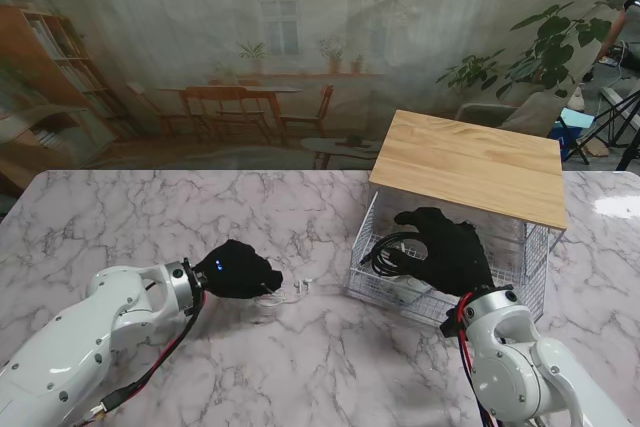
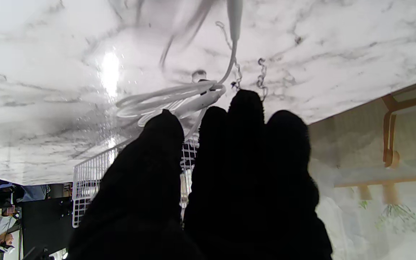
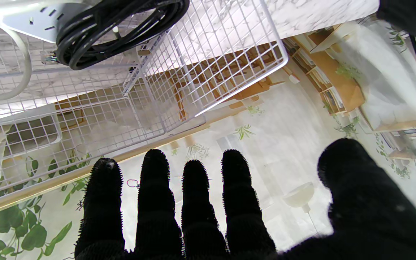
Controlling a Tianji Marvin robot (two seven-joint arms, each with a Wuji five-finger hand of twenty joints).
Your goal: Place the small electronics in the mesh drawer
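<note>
Both black-gloved hands work over the marble counter (image 1: 120,207), one at a white cable, one above the mesh drawer.

Nearest me on the right, the right hand (image 1: 450,252) hangs over the open mesh drawer (image 1: 365,282) with fingers (image 3: 154,202) spread wide and thumb apart, holding nothing. A coiled black cable (image 1: 392,250) lies in the drawer just under it; in the right wrist view that coil (image 3: 117,29) rests against a white power strip (image 3: 31,21). To the left, about as near, the left hand (image 1: 240,269) moves low above the counter, fingers (image 2: 246,119) bunched together at a coiled white cable (image 2: 168,99) whose loose end (image 1: 300,287) trails toward the drawer; whether it grips the cable I cannot tell. Farther off, a wooden top (image 1: 470,165) covers the drawer's frame.
</note>
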